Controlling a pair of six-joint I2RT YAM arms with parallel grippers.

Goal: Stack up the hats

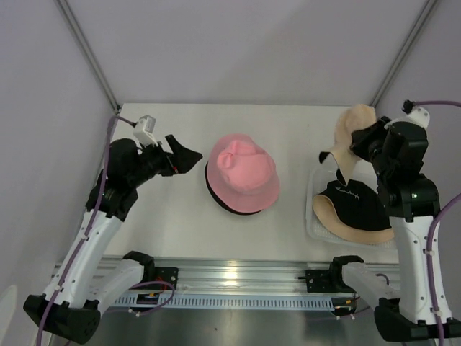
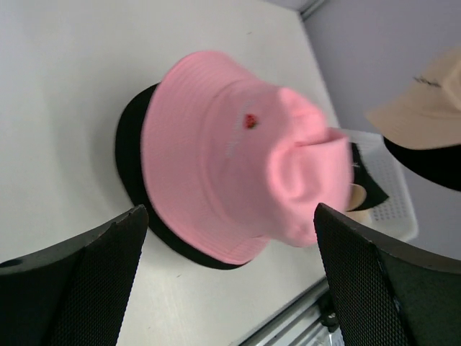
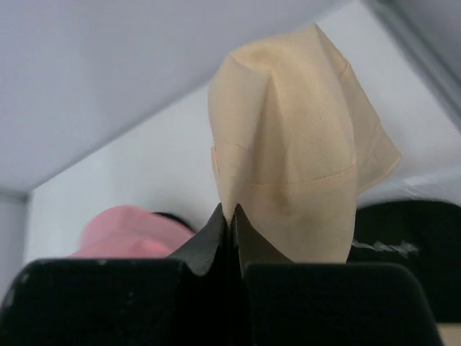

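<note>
Top external view: white basket [image 1: 314, 216] at three o'clock holds a black hat [image 1: 356, 204] over a tan hat [image 1: 360, 233]. Right claw [image 1: 360, 142] pinches a beige hat [image 1: 354, 121] above it; left claw [image 1: 191, 156] spread, by the central pink hat [image 1: 243, 173].

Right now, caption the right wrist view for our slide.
Right gripper pinching beige hat; pink hat and black hat beyond.

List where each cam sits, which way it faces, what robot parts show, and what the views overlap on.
Top external: above and behind the bases, looking down at the table; left arm and right arm show.
Left wrist: on the left arm, facing right at the pink hat; own open jaws frame it.
Right wrist: on the right arm, facing left; own jaws shut on the beige hat.
Shared: all three see the pink hat.
</note>
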